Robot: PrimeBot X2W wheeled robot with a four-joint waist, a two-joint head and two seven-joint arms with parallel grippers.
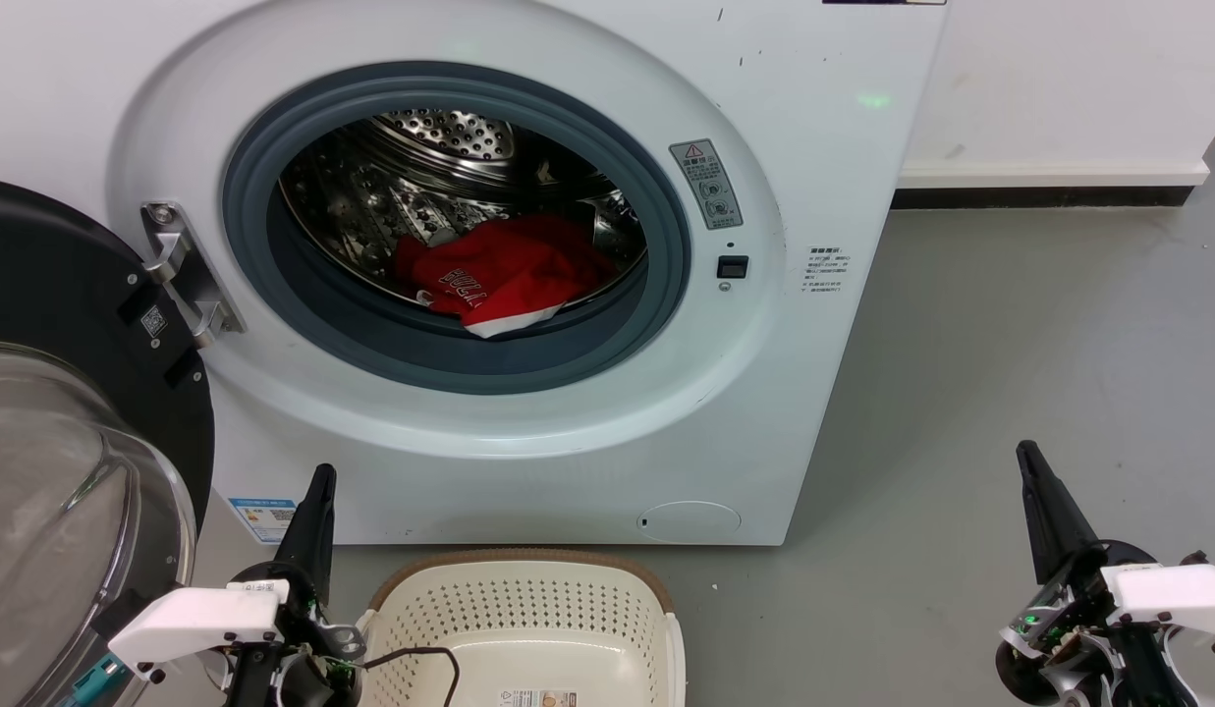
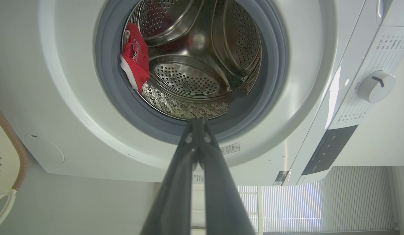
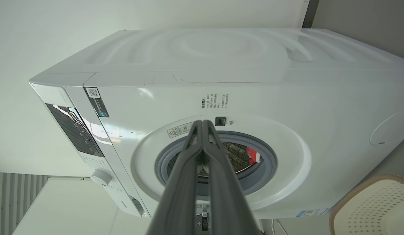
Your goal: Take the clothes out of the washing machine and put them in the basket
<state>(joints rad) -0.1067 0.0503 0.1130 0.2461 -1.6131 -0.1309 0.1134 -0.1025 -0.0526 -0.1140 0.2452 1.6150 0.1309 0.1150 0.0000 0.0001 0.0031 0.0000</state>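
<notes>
Eyeing the clothes (image 1: 504, 275) in the washing machine (image 1: 813, 118), we judged the left end effector (image 1: 319, 486) nearer, clothes ahead-right of it; right end effector (image 1: 1031, 466) farther; both were pressed together.

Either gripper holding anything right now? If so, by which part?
Nothing is held. The left gripper and right gripper are both shut and empty; the clothes lie inside the washing machine, clear of both.
</notes>
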